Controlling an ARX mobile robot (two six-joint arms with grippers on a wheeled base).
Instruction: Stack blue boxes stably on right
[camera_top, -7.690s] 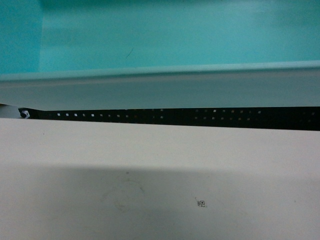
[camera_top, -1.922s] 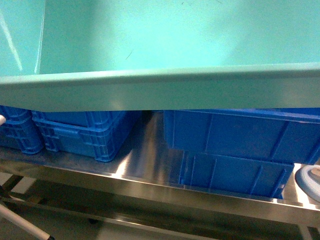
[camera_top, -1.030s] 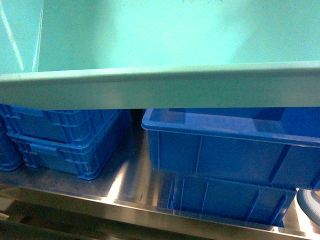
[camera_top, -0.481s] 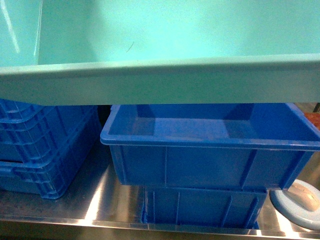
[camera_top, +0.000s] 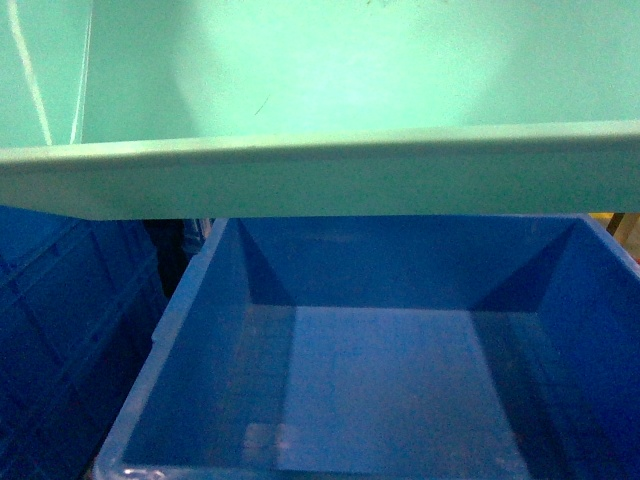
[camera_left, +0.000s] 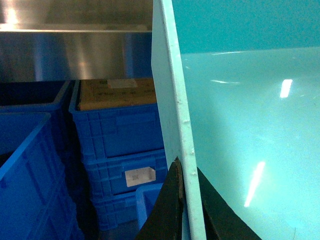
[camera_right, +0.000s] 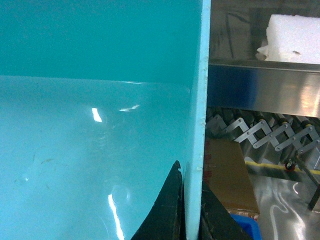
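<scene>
So right up close in your wrist views, both claws are pinched onto the turquoise tub (camera_top: 330, 90): the left gripper (camera_left: 184, 200) has its dark fingers either side of the tub's left end wall, and the right gripper (camera_right: 189, 200) is doing the same on the right end wall, rim sandwiched between the pads on each side. The tub is carried open side up with its long axis running left to right across your head view, near rim (camera_top: 320, 180) spanning the whole frame and dipping a bit lower on the left. Glossy inside walls, a few light glints on them. Directly below and just past that rim you've got an open royal-blue crate (camera_top: 380, 370), looking straight down into its flat bottom, long side also left to right, so the tub sits above it and roughly lined up; can't tell if they're touching yet. To the left of it there's a ribbed blue crate stack (camera_top: 60, 330), close beside. From the left wrist you can see more stacked blue crates (camera_left: 120, 150) with a white label, a brown carton (camera_left: 117, 92) on top, and a stainless steel panel (camera_left: 75, 50) behind. Out the right wrist side there's a cardboard box (camera_right: 227, 175), a steel shelf edge (camera_right: 265, 87) with white foam (camera_right: 292, 37) on it, and an expandable roller conveyor (camera_right: 270, 132) further back.
</scene>
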